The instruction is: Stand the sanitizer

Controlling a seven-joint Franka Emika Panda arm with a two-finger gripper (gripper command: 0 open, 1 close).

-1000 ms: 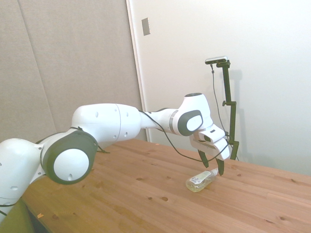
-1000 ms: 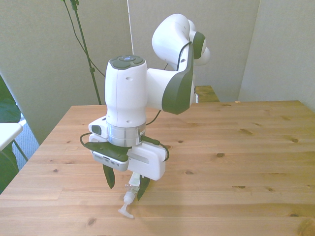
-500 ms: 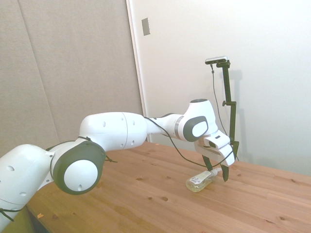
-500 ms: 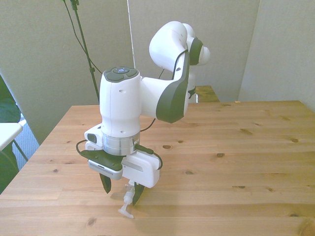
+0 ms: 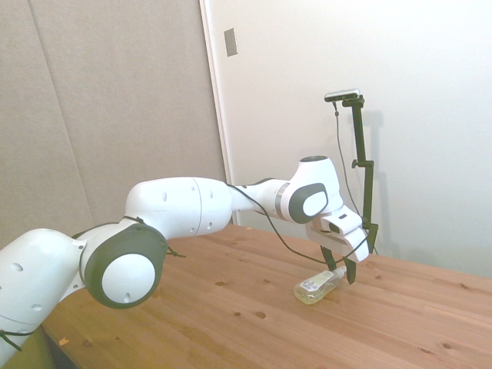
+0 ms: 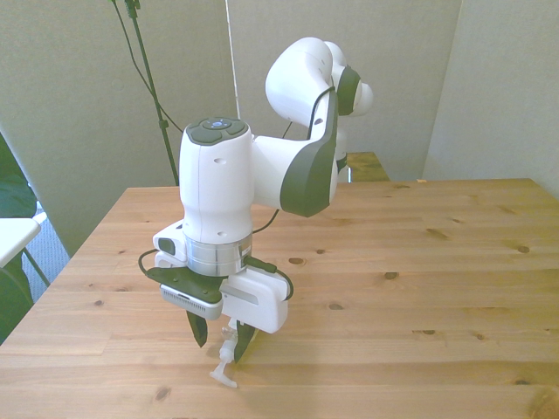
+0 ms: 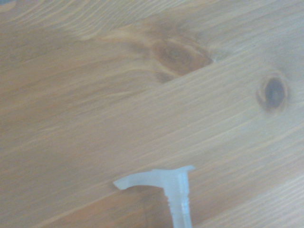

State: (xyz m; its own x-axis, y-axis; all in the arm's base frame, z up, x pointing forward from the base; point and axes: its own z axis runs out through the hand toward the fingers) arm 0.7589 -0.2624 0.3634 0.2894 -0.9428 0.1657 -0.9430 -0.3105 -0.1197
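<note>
The sanitizer [image 5: 311,289] lies on its side on the wooden table [image 5: 231,307], a small clear bottle of pale yellowish liquid. Its white pump top [image 6: 223,375] points toward the table's near edge in the front view. The wrist view shows the pump top [image 7: 159,179] flat on the wood. My gripper [image 6: 220,336] hangs low over the bottle's neck, pointing down, with one dark finger on each side of the neck. The fingers stand a little apart and do not clamp the neck. In the side view the gripper [image 5: 341,267] is just above the pump end.
The table's left edge [image 6: 52,288] in the front view lies close to the gripper. A dark green piece of furniture and a white surface [image 6: 13,236] sit beyond that edge. Bare wood stretches toward the front view's right [image 6: 437,288].
The gripper has come down and forward over the bottle's neck. Its fingers have drawn closer together. The sanitizer has not moved.
</note>
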